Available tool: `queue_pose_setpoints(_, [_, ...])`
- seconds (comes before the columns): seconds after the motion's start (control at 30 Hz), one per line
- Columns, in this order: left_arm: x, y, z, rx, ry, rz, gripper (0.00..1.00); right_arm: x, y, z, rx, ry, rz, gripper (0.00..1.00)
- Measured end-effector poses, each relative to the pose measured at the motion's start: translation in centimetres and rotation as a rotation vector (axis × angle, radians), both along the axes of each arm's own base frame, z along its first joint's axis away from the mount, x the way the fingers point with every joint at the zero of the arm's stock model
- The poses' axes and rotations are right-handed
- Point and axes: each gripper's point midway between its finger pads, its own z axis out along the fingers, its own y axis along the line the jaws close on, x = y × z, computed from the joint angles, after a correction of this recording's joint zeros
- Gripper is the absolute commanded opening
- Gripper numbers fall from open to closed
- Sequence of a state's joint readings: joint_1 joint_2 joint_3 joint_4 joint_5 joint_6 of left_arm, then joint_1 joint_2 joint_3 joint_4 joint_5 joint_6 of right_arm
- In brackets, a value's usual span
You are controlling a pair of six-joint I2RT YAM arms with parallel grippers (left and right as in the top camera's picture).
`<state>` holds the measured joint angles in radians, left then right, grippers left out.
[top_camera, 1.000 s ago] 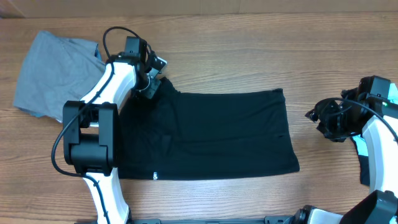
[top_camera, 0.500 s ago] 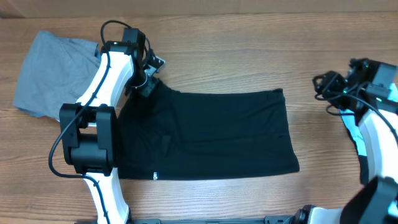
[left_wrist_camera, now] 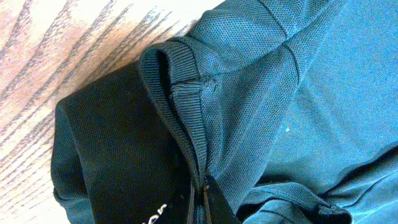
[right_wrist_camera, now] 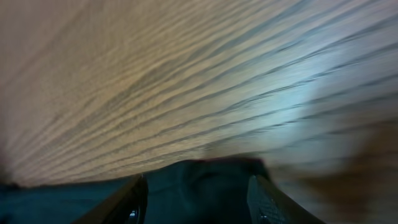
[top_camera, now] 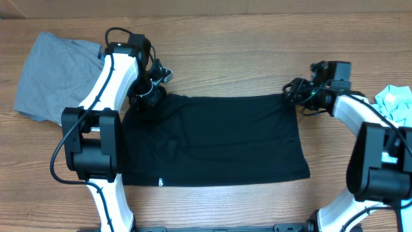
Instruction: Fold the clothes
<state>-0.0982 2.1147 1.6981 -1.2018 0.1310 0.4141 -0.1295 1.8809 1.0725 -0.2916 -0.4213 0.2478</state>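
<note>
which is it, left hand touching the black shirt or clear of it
Touching. Left wrist view: left hand pinches the black shirt at its ribbed collar.

Left hand (top_camera: pixel 148 96) pinched shut, right hand (top_camera: pixel 291 90) open, both arms outstretched.

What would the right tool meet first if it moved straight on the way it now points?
Probably the shirt: its corner lies just ahead of the right tool, between its open fingers. Blur leaves depth uncertain.
</note>
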Motion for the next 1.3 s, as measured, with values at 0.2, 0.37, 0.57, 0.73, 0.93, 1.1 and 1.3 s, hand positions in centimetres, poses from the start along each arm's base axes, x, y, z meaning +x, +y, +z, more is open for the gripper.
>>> queue_pose_setpoints(0.2, [-0.2, 0.0, 0.0, 0.002, 0.009, 0.019, 0.04, 0.0, 1.2, -1.5, -0.01, 0.017, 0.031, 0.31])
queue_pose_setpoints(0.37, [-0.3, 0.0, 0.0, 0.003, 0.015, 0.026, 0.04, -0.3, 0.9, -2.5, -0.024, 0.046, 0.025, 0.06])
queue_pose_setpoints(0.57, [-1.1, 0.2, 0.4, 0.015, 0.051, 0.048, 0.04, -1.5, 0.7, -2.8, -0.022, 0.105, 0.019, 0.04])
queue_pose_setpoints(0.73, [-1.0, 0.5, 2.3, 0.032, 0.061, 0.077, 0.04, -2.0, 0.2, -1.0, -0.022, 0.102, 0.005, 0.04])
queue_pose_setpoints(0.93, [-1.6, 0.8, 4.0, 0.043, 0.095, 0.121, 0.04, -3.0, 0.3, 3.2, -0.027, 0.07, 0.005, 0.04])
queue_pose_setpoints(1.1, [-3.8, 1.1, 4.4, 0.066, 0.188, 0.158, 0.04, -4.8, 0.5, 4.5, -0.021, 0.111, 0.006, 0.04])
queue_pose_setpoints(1.3, [-5.7, 1.3, 4.9, 0.083, 0.271, 0.177, 0.04, -7.3, 0.7, 6.2, -0.019, 0.155, 0.003, 0.04])
